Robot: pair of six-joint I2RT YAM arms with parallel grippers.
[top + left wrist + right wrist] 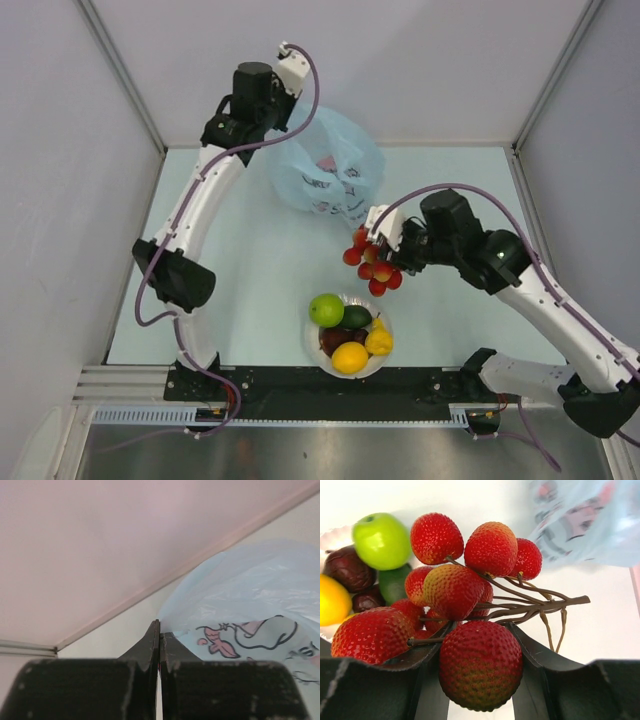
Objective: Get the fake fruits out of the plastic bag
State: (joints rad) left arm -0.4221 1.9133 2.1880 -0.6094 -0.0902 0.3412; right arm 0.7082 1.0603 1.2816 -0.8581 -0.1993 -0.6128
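The right pincer (480,650) is clamped on one fruit of the red bunch (470,580), judged light, hard and bumpy: grip a fruit or the stem fork. Ahead-left stands the bowl (308,345); the left pincer (159,640) is closed, apparently nipping the limp bag (250,600).

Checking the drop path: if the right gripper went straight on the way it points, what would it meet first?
Past the red fruit bunch it holds, the right gripper points at bare table between the bowl and the bag. Nothing else seems in line, though depth is unclear.
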